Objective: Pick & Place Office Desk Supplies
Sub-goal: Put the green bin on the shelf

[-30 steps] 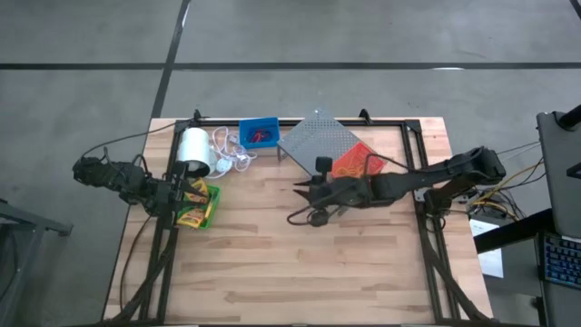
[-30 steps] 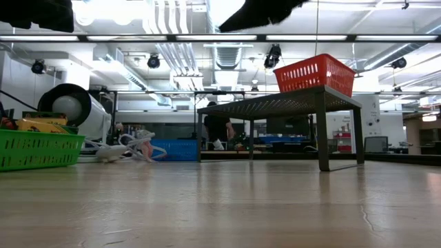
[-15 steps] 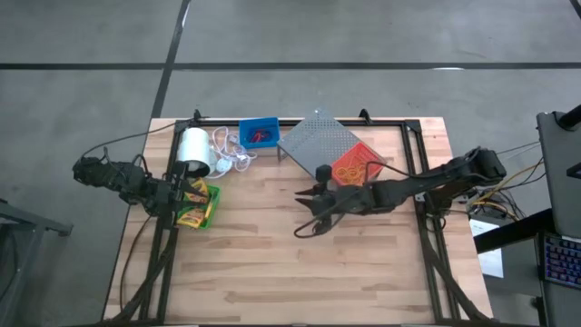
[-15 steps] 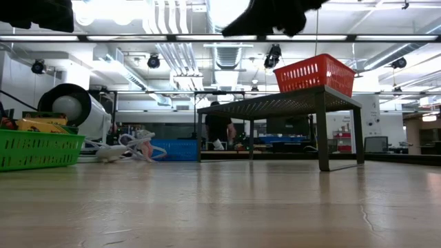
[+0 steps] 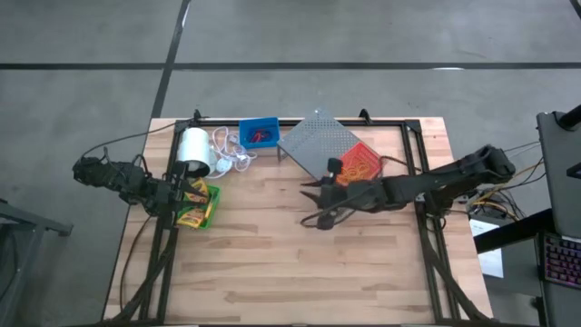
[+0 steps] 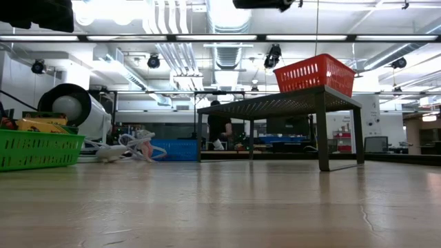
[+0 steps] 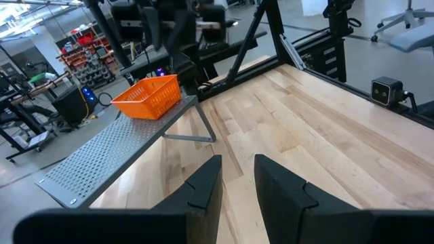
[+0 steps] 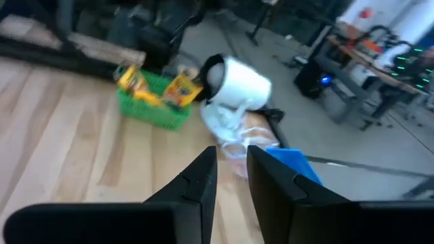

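Done: two yellow-and-green crayon boxes [image 5: 194, 204] lie in the green plastic bin [image 5: 211, 208].
Left: no loose supplies visible.
Left claw [image 5: 184, 193]: fingers slightly apart, empty, over the bin.
Right claw [image 5: 313, 202]: fingers slightly apart, empty, mid-surface.

My low view crops the right arm [image 6: 265, 3] at its top edge; blue bin [image 5: 259, 133] contents too small to identify.

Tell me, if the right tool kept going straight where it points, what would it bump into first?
Probably the white roll. The right tool hangs over the table's middle, aimed at the far-left corner, with bare wood between. The green bin sits beside that line. Depth is uncertain.
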`<state>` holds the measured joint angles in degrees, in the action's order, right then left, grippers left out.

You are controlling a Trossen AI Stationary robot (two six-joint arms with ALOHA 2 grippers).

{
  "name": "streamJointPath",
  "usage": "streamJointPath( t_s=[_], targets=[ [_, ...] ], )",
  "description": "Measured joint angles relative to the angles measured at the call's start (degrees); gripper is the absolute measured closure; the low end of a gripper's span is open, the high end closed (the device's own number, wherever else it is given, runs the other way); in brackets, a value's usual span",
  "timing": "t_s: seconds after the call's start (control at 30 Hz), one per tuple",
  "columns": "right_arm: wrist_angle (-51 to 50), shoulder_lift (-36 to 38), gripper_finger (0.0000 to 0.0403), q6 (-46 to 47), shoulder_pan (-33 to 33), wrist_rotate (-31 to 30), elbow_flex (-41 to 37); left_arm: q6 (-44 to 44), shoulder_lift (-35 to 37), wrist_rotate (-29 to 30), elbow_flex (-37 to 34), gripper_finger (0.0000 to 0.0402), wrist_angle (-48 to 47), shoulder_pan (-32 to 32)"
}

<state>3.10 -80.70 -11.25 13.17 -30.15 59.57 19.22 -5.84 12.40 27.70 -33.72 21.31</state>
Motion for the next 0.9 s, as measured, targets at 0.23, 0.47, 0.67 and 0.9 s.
streamJointPath(
  t_s=[0.23,0.47,0.67,0.9],
  targets=[
    [10.0,8.0,0.0317,-0.2,0.9,-1.1,-10.0,0.0,0.0,0.0,0.0,0.0311,-0.2,0.0],
    [18.4,13.6,0.0322,-0.8,1.5,-1.1,-17.2,0.0,0.0,0.0,0.0,0.0311,-0.7,0.0],
    [18.2,14.4,0.0332,2.9,1.6,-0.7,-18.4,0.0,0.0,0.0,0.0,0.0311,-0.7,0.0],
    [17.9,14.2,0.0334,0.0,1.6,-0.8,-18.5,0.0,0.0,0.0,0.0,0.0311,-0.9,0.0]
  ],
)
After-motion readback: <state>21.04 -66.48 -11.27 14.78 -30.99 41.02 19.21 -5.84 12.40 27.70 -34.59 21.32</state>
